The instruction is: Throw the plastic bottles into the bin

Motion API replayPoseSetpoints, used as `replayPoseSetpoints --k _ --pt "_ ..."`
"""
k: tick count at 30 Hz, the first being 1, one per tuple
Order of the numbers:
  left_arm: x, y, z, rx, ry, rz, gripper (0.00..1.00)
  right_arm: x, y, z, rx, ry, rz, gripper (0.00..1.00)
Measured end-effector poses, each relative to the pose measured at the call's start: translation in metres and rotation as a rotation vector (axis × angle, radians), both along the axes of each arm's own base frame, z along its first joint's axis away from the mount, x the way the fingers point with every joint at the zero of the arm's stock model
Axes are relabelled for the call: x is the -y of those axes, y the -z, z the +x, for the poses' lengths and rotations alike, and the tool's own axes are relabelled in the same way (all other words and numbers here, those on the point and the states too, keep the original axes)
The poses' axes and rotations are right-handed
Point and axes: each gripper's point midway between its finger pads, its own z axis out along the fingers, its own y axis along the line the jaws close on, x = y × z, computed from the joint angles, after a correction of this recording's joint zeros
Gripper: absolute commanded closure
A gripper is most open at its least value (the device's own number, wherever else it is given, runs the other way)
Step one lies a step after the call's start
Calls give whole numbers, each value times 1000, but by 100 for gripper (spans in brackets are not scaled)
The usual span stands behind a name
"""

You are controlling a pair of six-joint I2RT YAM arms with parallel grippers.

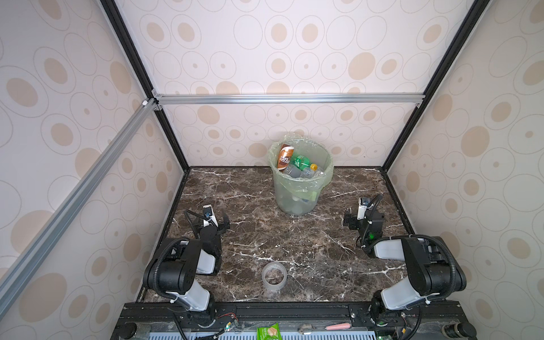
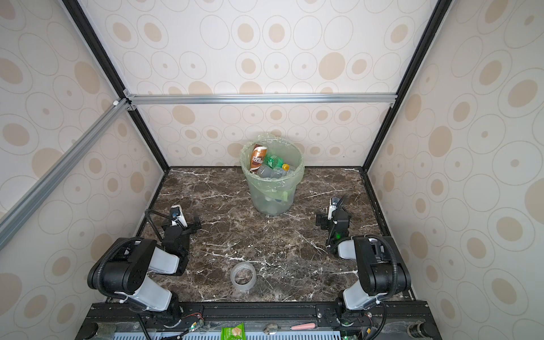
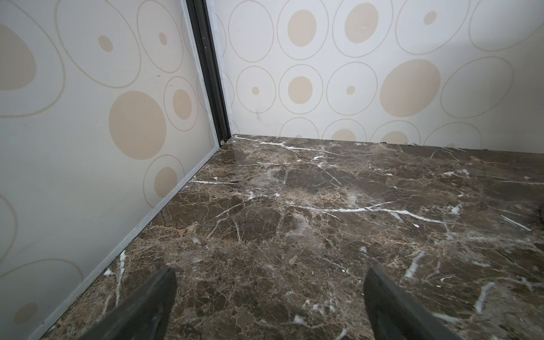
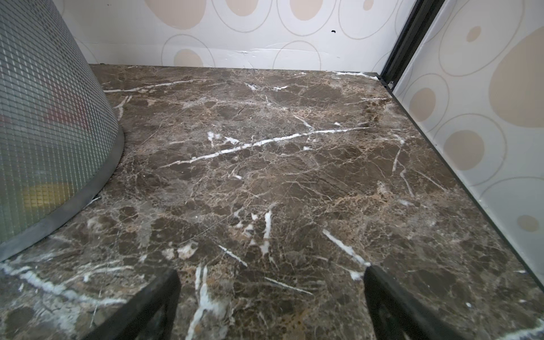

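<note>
In both top views you are seeing the bin standing upright toward the back of the marble table. It is a translucent grey bucket with a pale green bag folding over its rim. The plastic bottles and a drink can are lying heaped inside it: the brown-labelled can is leaning on the wall, with a green bottle, clear ones and a yellow cap beside it. A clear tape roll is sitting near the front edge. Your left gripper and right gripper are sitting low at either side, apart from the bin, with both arms folding back toward their bases.

In the left wrist view, the left gripper's fingers are standing wide apart over bare marble — gripping nothing.

In the right wrist view, the right gripper's fingers are spreading just as wide, also gripping nothing — and the bin's gridded wall is rising close by.
</note>
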Motion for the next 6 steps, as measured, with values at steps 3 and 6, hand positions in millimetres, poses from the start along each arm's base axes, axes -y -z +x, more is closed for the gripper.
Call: replayPoseSetpoints --k 3,6 --pt "0 0 0 0 0 1 1 0 0 0 -2 0 0 0" --pt "0 0 0 0 0 1 1 0 1 0 -3 0 0 0"
